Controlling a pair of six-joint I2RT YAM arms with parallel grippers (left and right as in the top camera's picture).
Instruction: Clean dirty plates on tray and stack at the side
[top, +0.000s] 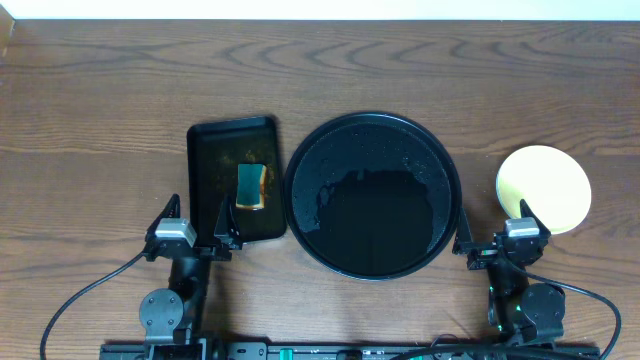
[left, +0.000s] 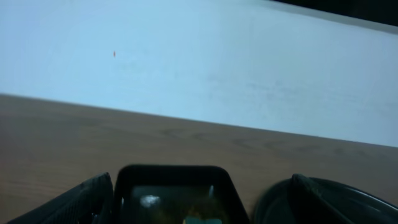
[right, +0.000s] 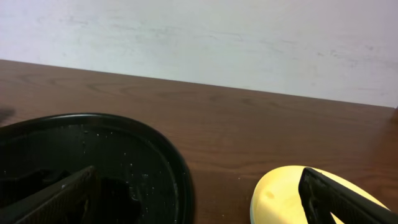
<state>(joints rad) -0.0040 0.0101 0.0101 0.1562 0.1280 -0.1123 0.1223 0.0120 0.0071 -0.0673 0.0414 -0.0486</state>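
Note:
The round black tray (top: 372, 232) lies in the middle of the table with no plates on it, only wet specks. It also shows in the right wrist view (right: 124, 155) and the left wrist view (left: 367, 202). A pale yellow plate (top: 543, 188) sits on the table right of the tray and shows in the right wrist view (right: 280, 199). The mint-white plates are not visible; I cannot tell if they lie under the yellow one. My left gripper (top: 200, 222) (left: 202, 183) and right gripper (top: 495, 232) (right: 196, 180) are both open and empty near the front edge.
A black rectangular tray (top: 210, 160) left of the round tray holds a green and yellow sponge (top: 251, 186). It shows between my left fingers (left: 168, 177). A pale wall stands behind the table's far edge.

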